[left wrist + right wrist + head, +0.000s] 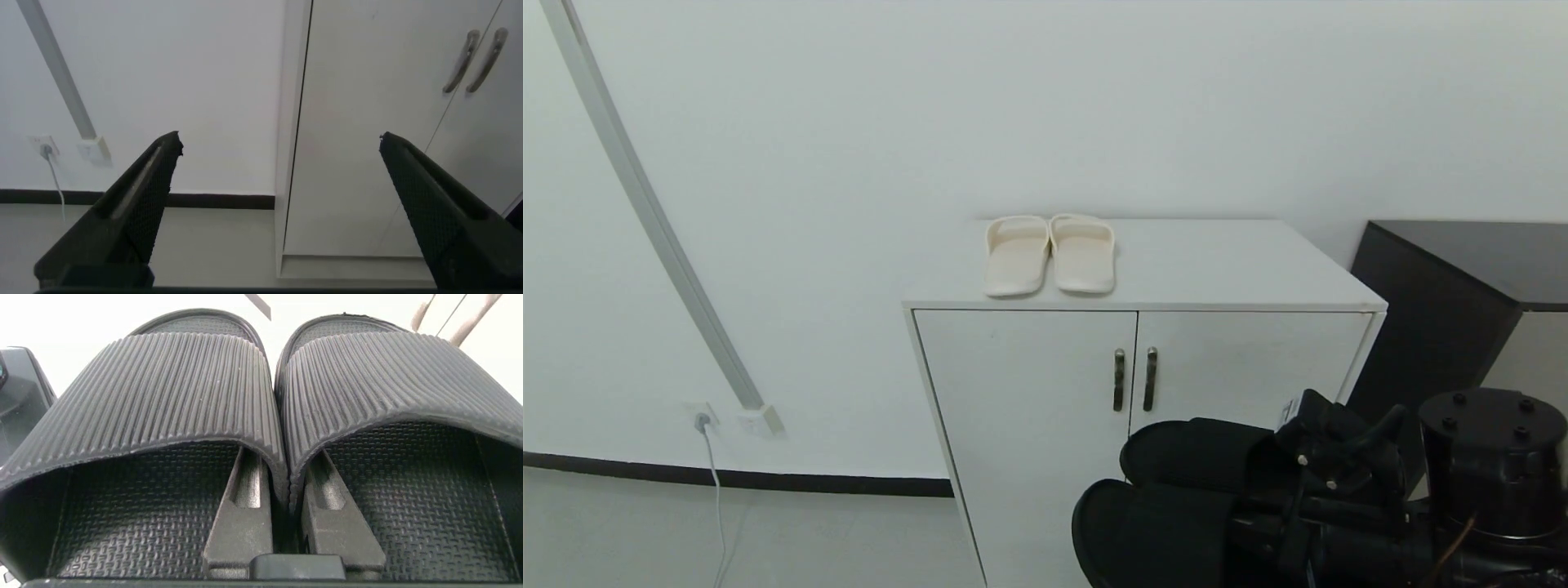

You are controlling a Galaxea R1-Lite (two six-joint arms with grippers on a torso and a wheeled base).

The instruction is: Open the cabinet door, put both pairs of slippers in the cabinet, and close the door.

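Right wrist view puts me inside the black slippers (188,400): my right gripper (282,461) has one finger slid under each ribbed strap, and the two are pinching the slippers' adjoining inner walls together, so the pair hangs as one bundle. In the head view this pair is held low, in front of the right-hand door of the cabinet (1225,261).

They look like moulded foam or rubber. I judge them light, bendy and fairly grippy, with that studded footbed. The soft walls may squash or pivot under the pinch, so I would carry them slowly and level.

The cream slippers (1049,253) lie side by side on the cabinet top, on its left half and close to the front edge. They look smoother but just as light and soft. The same hold should suit them: a finger under each strap, squeezing the touching inner sides.

Both doors are shut. The two door handles (1134,379) are slim upright bars at the middle seam, apparently rigid metal, good for a firm pinch across the bar. My left gripper (280,143) is spread wide and holds nothing, well back in front of the cabinet, pointing at its left edge.
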